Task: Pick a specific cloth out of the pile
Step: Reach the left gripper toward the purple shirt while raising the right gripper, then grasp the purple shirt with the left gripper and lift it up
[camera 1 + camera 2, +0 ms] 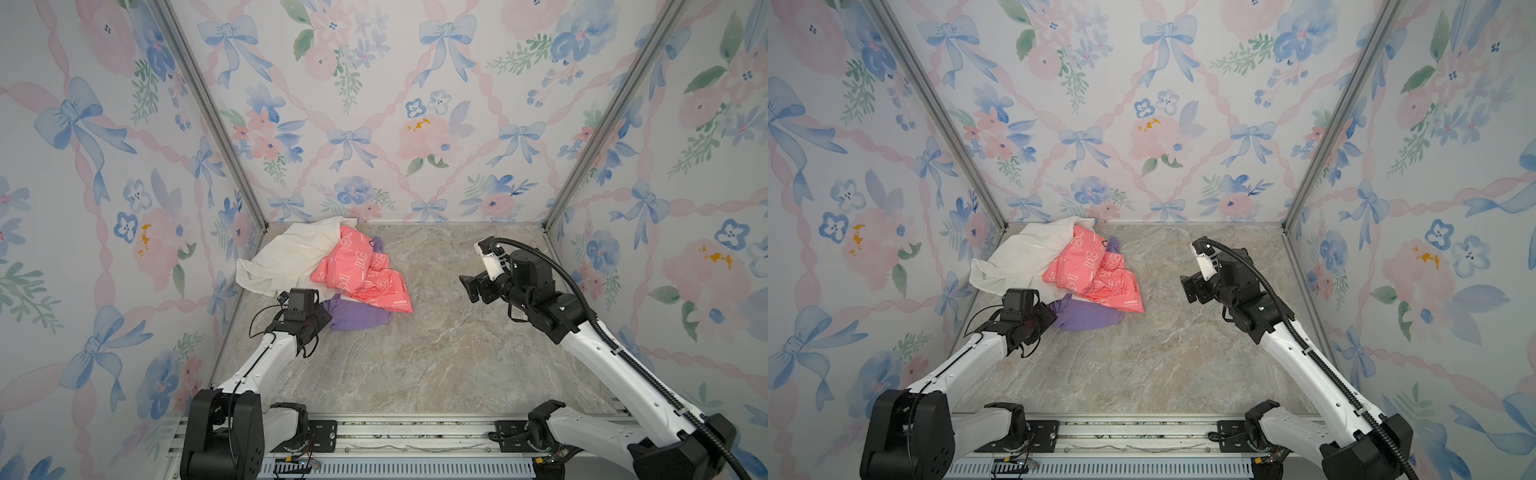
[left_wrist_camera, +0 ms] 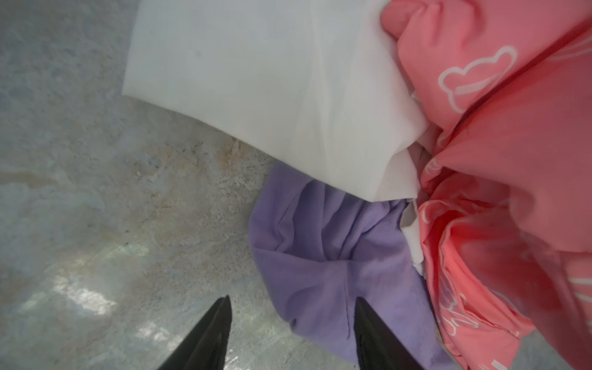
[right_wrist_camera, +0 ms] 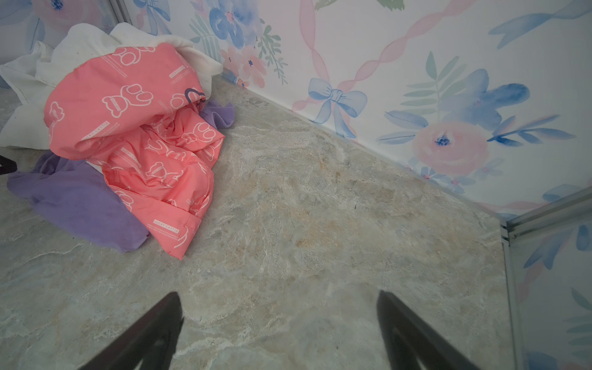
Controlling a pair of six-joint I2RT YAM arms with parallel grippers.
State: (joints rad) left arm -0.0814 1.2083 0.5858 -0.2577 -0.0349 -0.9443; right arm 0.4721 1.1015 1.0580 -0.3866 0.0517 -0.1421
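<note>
one pile [image 1: 328, 270], three garments; left end effector [image 2: 291, 307] straddles purple cloth [image 2: 336, 256], right [image 3: 278, 301] spread

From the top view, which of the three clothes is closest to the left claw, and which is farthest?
Measured from the left gripper in a top view:
1. Purple shirt: right at the jaws, at the pile's near edge.
2. Pink jacket: just behind it, on top.
3. White shirt: mostly farthest, toward the back corner, though its near hem comes close.
</note>
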